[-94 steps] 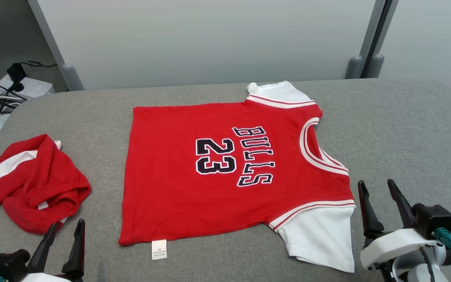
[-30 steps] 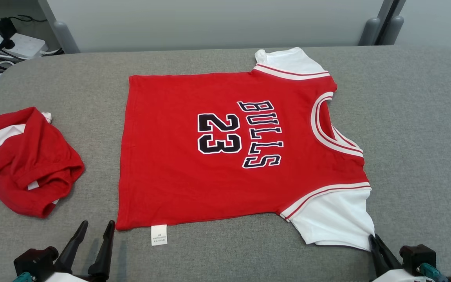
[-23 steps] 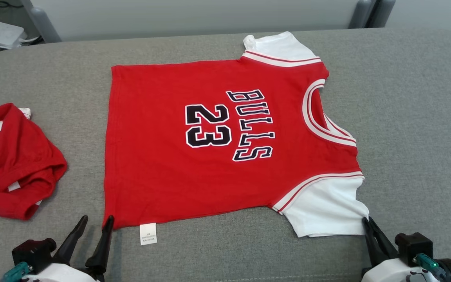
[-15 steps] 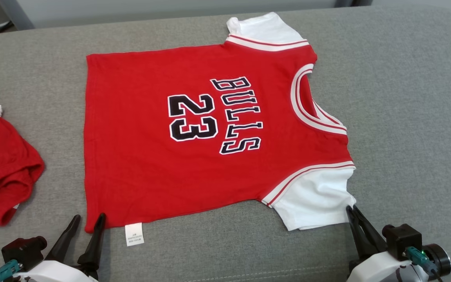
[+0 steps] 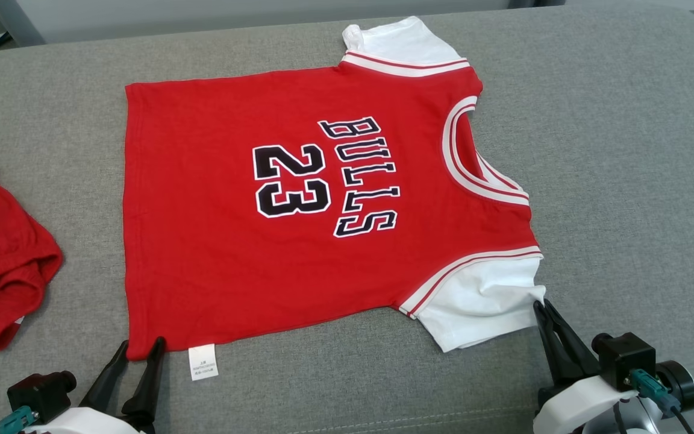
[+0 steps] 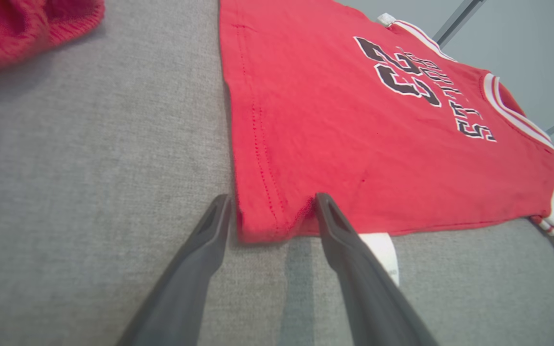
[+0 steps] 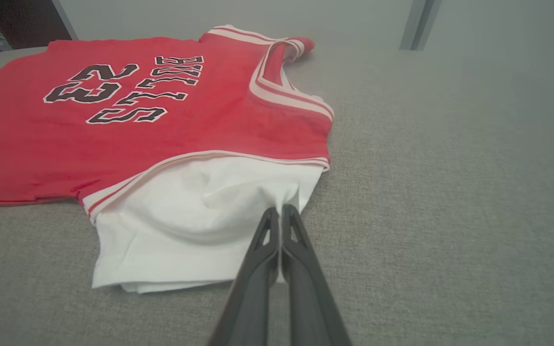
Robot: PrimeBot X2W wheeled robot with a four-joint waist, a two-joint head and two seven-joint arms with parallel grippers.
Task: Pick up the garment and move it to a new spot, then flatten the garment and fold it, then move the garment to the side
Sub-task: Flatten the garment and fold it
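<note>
At jersey (image 5: 214, 241) hem (image 5: 131, 271), left gripper (image 5: 141, 342) jaws parted; right gripper (image 5: 541, 303) seemingly clamps sleeve (image 5: 473, 301).

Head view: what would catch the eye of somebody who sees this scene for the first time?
A red shirt with black "BULLS 23" lettering lies flat in the middle of the grey surface. At its near edge, the right tool is shut on the white sleeve, and the left tool stands open around the hem corner. A crumpled red garment lies at the left.
</note>
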